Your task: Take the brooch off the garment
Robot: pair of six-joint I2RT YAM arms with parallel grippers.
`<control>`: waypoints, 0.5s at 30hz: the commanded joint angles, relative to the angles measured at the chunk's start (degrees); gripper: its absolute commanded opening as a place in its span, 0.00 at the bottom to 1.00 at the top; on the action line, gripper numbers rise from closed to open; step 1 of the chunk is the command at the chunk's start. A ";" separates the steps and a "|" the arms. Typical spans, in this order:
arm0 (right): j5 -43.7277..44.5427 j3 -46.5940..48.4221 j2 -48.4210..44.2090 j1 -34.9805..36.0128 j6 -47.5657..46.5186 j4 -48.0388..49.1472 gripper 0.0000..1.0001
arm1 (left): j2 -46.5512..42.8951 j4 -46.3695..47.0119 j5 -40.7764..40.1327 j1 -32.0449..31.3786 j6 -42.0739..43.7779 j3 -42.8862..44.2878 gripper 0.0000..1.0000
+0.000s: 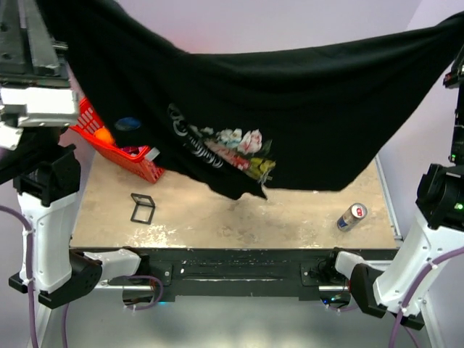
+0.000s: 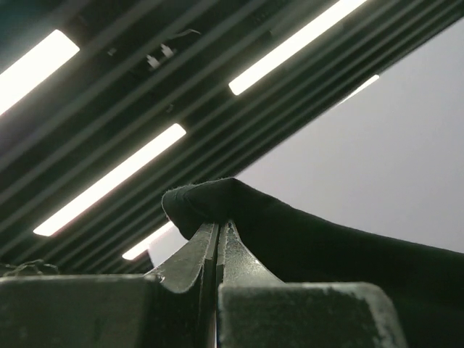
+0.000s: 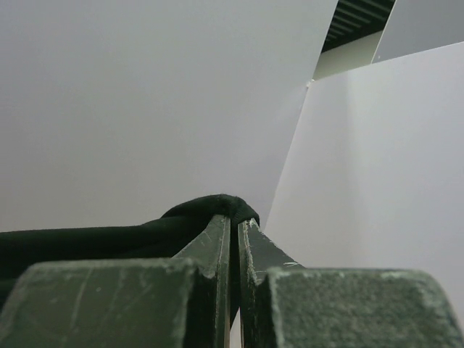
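My left pincer (image 2: 218,230) and right pincer (image 3: 234,223) are each clamped on the black T-shirt (image 1: 304,101), slung between them; the blue brooch (image 1: 128,124) sits left of the floral print (image 1: 235,148), nearer the left pincer.

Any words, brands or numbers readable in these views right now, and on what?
White curved lettering on the black T-shirt: present, too blurred to read.
Can standing on the table: blue and red markings, too small to read.
Both wrist views: no text visible.
Nothing can be quoted.
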 commanded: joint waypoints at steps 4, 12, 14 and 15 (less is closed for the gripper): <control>2.51 -5.59 -0.05 -0.24 2.18 0.85 0.00 | 3.66 3.20 -1.12 0.24 5.23 2.34 0.00; -3.53 -23.85 5.12 -0.15 7.71 9.98 0.00 | 5.23 5.75 -0.40 0.50 7.68 -18.64 0.00; -5.29 -31.82 6.27 0.46 12.89 14.00 0.00 | 6.47 6.62 -0.06 2.77 8.31 -22.25 0.00; -5.48 -34.40 6.80 1.16 14.04 15.34 0.00 | 8.04 7.41 0.38 3.66 8.04 -25.92 0.00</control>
